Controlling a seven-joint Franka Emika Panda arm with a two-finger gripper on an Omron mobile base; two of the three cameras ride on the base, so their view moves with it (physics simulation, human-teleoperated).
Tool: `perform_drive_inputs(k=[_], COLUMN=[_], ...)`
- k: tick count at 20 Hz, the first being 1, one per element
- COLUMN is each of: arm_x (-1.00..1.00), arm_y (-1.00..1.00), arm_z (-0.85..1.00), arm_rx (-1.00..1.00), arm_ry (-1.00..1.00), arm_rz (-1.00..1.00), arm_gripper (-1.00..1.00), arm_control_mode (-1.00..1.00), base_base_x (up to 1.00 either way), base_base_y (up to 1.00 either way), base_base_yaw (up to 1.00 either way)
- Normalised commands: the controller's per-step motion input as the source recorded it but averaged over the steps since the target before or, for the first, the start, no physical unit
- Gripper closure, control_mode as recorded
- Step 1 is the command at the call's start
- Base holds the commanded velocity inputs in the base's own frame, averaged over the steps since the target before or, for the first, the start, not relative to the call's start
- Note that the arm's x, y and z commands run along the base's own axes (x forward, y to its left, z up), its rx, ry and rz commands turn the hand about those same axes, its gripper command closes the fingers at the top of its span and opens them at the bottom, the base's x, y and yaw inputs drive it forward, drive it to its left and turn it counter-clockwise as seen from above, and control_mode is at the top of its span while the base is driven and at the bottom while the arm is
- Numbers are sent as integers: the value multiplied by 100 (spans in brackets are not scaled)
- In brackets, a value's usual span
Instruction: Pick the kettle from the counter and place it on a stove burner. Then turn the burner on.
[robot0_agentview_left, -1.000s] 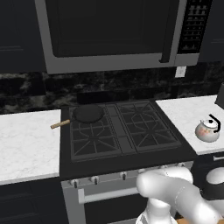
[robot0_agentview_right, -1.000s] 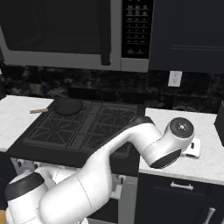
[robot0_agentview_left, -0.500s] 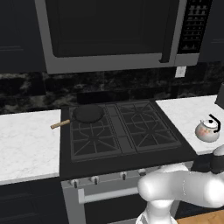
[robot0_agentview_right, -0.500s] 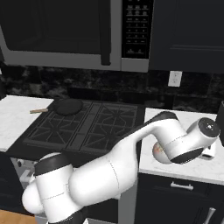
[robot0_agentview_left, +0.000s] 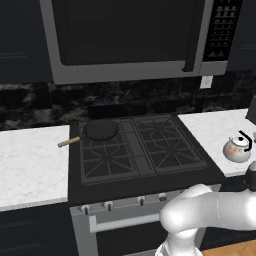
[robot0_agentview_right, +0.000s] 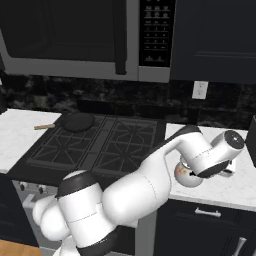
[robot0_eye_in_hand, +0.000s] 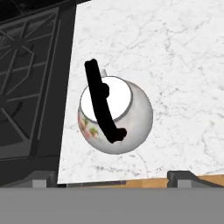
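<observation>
While the gripper (robot0_eye_in_hand: 113, 176) hangs above the kettle (robot0_eye_in_hand: 114, 114) with its jaws spread wide and nothing between them, the lift is not yet begun. The kettle sits upright on the counter (robot0_eye_in_hand: 175, 65), near its front edge and just right of the cooktop (robot0_agentview_left: 140, 150).

The handle (robot0_eye_in_hand: 101, 101) is a thin black arch crossing the lid. If the fingers come down out of line with it, they may strike the lid or the round belly and shove the kettle toward the edge, or close on air. A grip off the arch's middle would likely let the kettle swing and tilt when raised.

Whether the kettle holds water I cannot tell, as its lid is on. A pan (robot0_agentview_left: 101, 129) on the rear left burner looks empty.
</observation>
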Motion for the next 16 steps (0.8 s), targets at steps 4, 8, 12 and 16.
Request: perform_drive_inputs(k=[4,8,12,16], arm_x=[15,12,18,23], arm_y=[11,0,0,0], arm_z=[-17,-21,-17,-15], arm_rx=[-4,-1,-1,0], arm_ry=[12,4,0,-1], arm_rz=[0,0,0,0], arm_gripper=[-100,-100,-100,-100], arm_control_mode=[-100,-100,-100,-100], base_base_x=[0,0,0,0], base_base_y=[0,0,0,0], base_base_yaw=[0,0,0,0])
